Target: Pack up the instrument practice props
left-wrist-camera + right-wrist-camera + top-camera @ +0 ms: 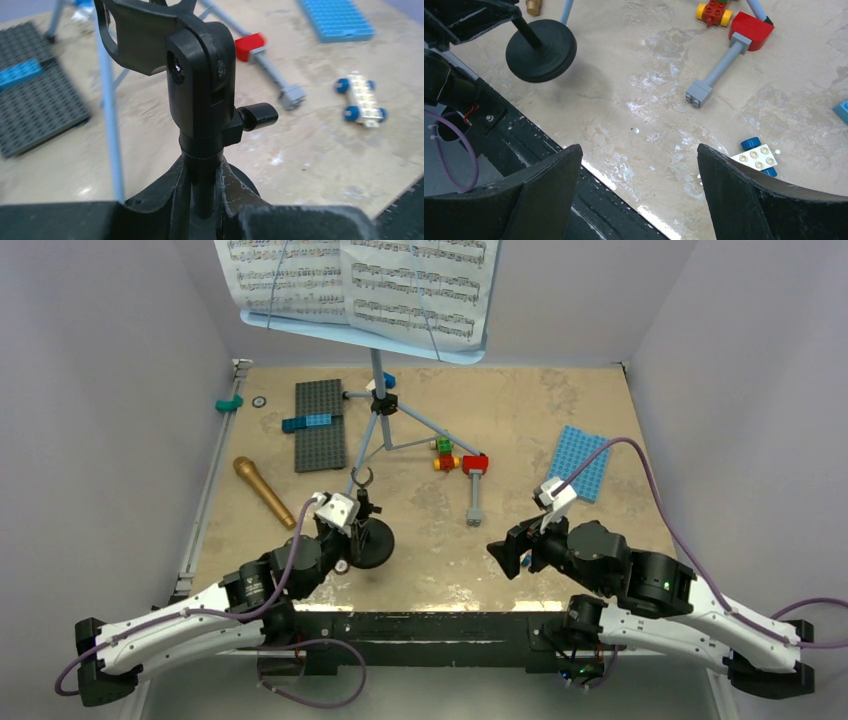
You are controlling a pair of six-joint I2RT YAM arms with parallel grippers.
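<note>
Two grippers differed: left gripper point(200, 202) was closed tight on the mic stand point(200, 85) post, its base apparently lifted well off the table point(520, 430) near the front edge, right gripper point(638, 150) gaped empty; carrying it slowly and upright should have stopped the base swinging

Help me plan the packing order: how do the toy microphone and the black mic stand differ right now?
The microphone is gold-brown; the mic stand is black. The microphone lies flat, untouched; the mic stand is clamped at its post by the fingers of the left gripper. Both are left of centre, neither packed.
</note>
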